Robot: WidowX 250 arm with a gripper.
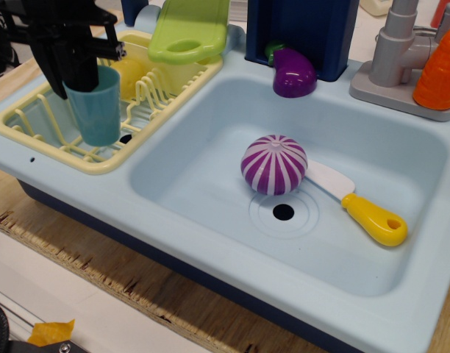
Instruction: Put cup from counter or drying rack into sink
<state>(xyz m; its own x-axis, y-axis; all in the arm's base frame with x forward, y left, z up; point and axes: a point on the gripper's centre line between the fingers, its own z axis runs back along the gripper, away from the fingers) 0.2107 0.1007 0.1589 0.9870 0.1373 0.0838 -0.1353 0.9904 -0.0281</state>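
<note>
Light blue moulded plastic forms the counter, a smooth toy sink-unit top with a dark blue lower edge, resting on a rough plywood table. Its largest feature is the sink, a rectangular basin with rounded corners and a round drain hole. Inside the basin lie a purple-and-white striped ball and a toy knife with a white blade and yellow handle; the blade sits just beside the ball. At left, the pale yellow drying rack, ribbed and rimmed, is set into the counter. A lime green cutting board leans over its far end. The black arm descends from the upper left, and its gripper is clamped on the rim of the cup, one finger inside the mouth. The cup, a tapered teal tumbler without handle, hangs upright over the rack tray. A purple eggplant toy rests on the far rim of the sink.
</note>
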